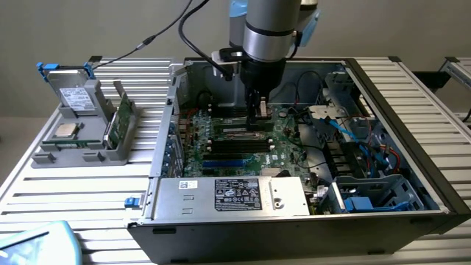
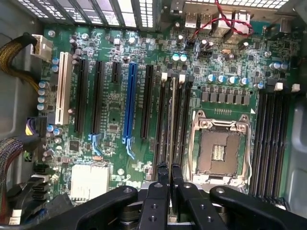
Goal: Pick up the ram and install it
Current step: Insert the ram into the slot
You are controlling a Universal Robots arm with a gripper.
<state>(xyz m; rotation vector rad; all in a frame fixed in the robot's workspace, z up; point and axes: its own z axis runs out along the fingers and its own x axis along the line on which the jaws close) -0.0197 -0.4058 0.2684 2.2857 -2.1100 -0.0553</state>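
Ribbed metal table (image 1: 96,210), parallel slats. Directly on it: open computer case (image 1: 294,226) in the middle, grey parts holder (image 1: 66,157) just beside it at the exterior view's left, and a pale blue object (image 1: 37,243), possibly a tray, at the near corner.

Open computer case (image 1: 294,237) on my table (image 1: 74,187).
Its motherboard (image 2: 115,120) shows a blue slot (image 2: 130,105) and an open processor socket (image 2: 219,148); beside the case, a grey holder (image 1: 74,152) carries a green circuit board (image 1: 120,118) on edge.
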